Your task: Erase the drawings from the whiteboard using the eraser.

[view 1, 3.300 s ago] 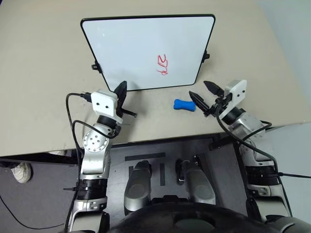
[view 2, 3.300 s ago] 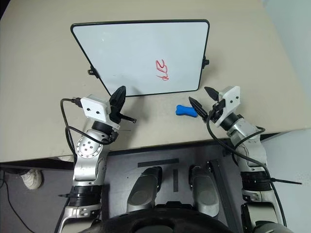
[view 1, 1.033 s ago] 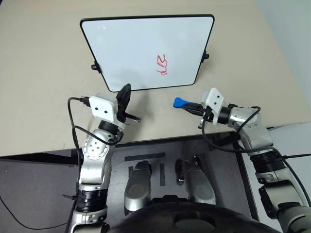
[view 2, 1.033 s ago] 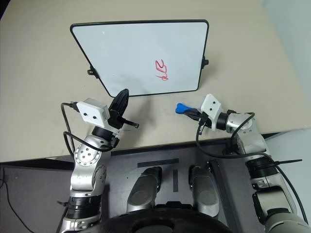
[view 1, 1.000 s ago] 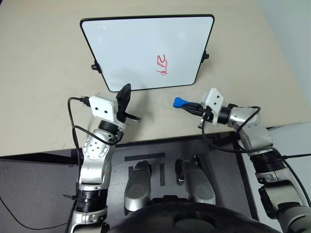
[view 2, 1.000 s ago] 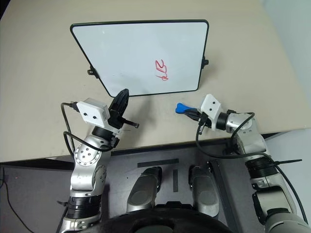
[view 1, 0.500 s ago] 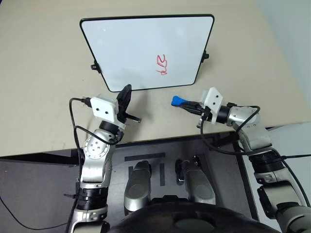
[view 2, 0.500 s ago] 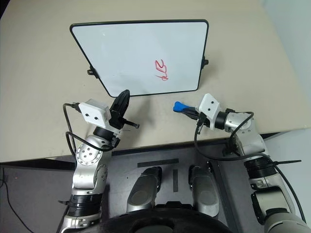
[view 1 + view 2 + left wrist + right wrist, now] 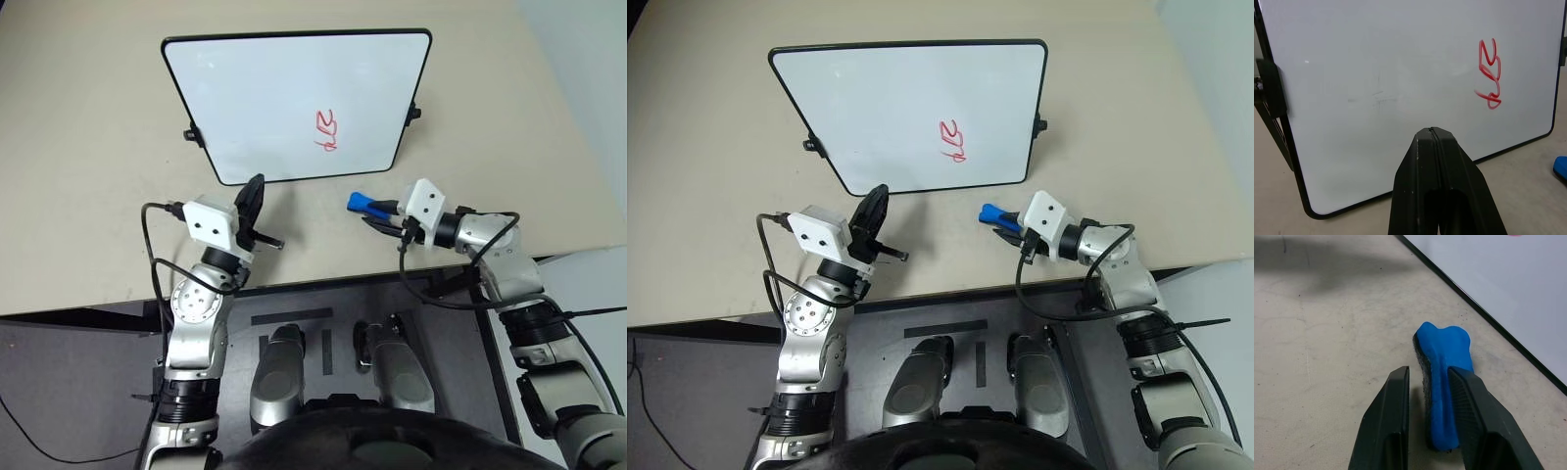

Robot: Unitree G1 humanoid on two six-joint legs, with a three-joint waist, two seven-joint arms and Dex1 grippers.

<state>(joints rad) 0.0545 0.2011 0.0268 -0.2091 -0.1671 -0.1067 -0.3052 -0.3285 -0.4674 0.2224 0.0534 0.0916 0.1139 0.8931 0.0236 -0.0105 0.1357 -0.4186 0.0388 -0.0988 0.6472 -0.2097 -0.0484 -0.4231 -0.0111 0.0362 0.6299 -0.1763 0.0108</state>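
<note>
The whiteboard (image 9: 284,88) stands upright on the table ahead, with the red drawings (image 9: 325,132) on its right half, also in the left wrist view as a scribble (image 9: 1488,73). The blue eraser (image 9: 1442,357) stands on edge just off the board's near right corner, between the fingers of my right gripper (image 9: 1429,369). One finger (image 9: 1469,401) touches it and a gap shows at the other, so the jaws are open. My left gripper (image 9: 1431,131) is shut and empty, hovering at the board's near edge (image 9: 257,184).
The board has small black clips on its sides (image 9: 415,113). Beige tabletop (image 9: 88,196) surrounds it to the left and right. The table's front edge (image 9: 323,279) runs just behind both grippers.
My right gripper was wide open and has now partly closed its jaws around the eraser, leaving a gap on one side. The left gripper stays put and shut.
</note>
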